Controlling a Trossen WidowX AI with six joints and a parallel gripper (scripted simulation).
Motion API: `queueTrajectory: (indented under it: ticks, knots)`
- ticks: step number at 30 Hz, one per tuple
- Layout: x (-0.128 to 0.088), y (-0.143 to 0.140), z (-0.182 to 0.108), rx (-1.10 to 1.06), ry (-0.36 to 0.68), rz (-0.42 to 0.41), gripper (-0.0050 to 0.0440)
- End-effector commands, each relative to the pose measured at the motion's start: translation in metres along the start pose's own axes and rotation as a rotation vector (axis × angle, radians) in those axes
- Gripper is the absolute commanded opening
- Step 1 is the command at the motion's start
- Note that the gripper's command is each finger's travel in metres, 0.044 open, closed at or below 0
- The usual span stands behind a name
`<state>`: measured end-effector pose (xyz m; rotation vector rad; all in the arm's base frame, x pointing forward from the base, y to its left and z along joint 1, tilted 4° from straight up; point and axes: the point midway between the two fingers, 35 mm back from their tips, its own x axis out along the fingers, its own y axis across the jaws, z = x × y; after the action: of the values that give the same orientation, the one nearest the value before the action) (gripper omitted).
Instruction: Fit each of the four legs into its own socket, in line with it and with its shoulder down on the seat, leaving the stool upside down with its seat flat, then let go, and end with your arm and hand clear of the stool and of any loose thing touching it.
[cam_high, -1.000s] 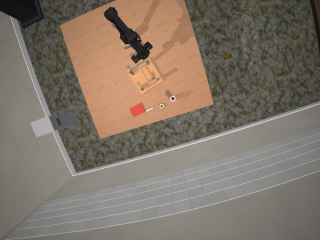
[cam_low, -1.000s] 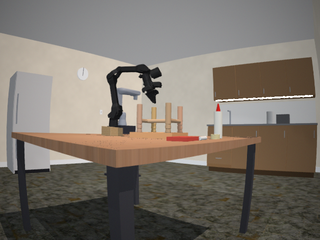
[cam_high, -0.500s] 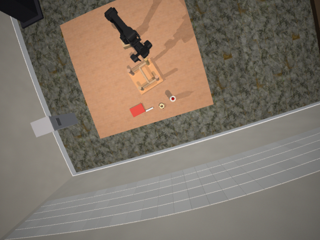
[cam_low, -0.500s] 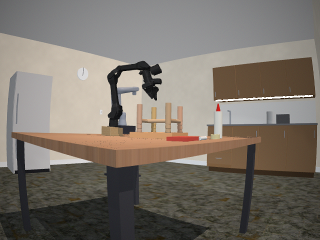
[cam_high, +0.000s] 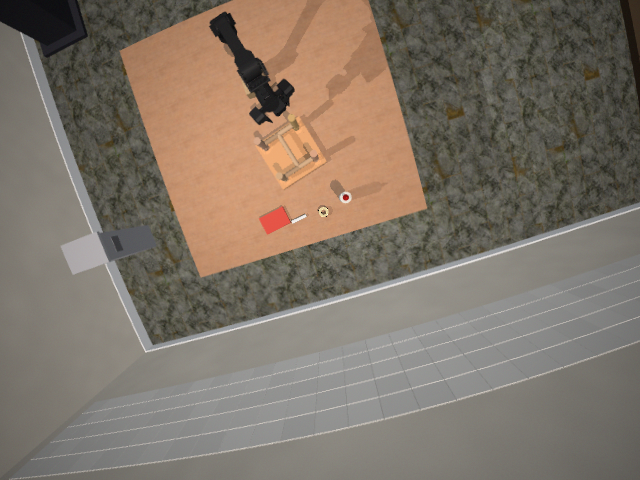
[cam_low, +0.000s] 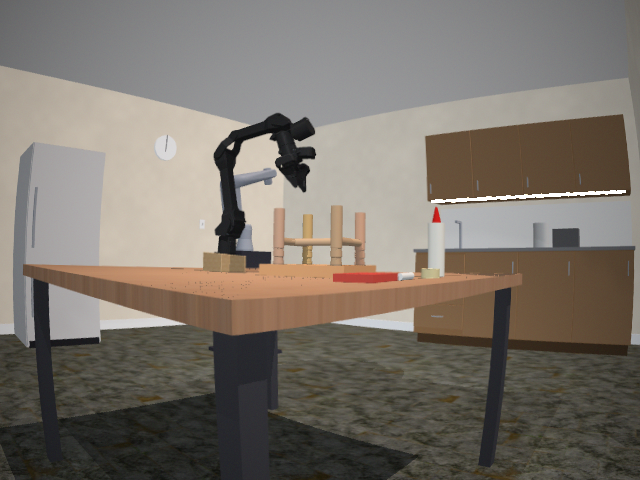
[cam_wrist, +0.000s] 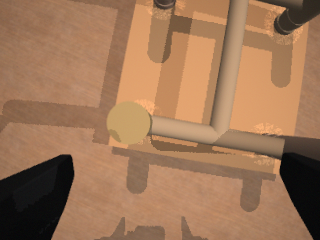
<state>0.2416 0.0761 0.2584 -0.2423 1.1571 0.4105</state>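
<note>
The stool lies upside down with its square seat flat on the table. Its four legs stand upright, joined by stretchers. The paler leg stands at the corner nearest the arm. My gripper is open and empty. It hangs above the paler leg and a little towards the arm's base, clear of the leg's top.
A red block, a small white cylinder, a tape roll and a glue bottle stand beyond the stool. A wooden block lies by the arm's base.
</note>
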Motion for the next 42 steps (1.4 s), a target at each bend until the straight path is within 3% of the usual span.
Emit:
queueTrajectory:
  ticks: [1, 5, 42]
  knots:
    - [-0.004, -0.023, -0.027, 0.0, 0.004, 0.002, 0.044]
    - [-0.006, -0.037, -0.047, 0.0, 0.001, 0.004, 0.044]
    - [-0.006, -0.037, -0.047, 0.0, 0.001, 0.004, 0.044]
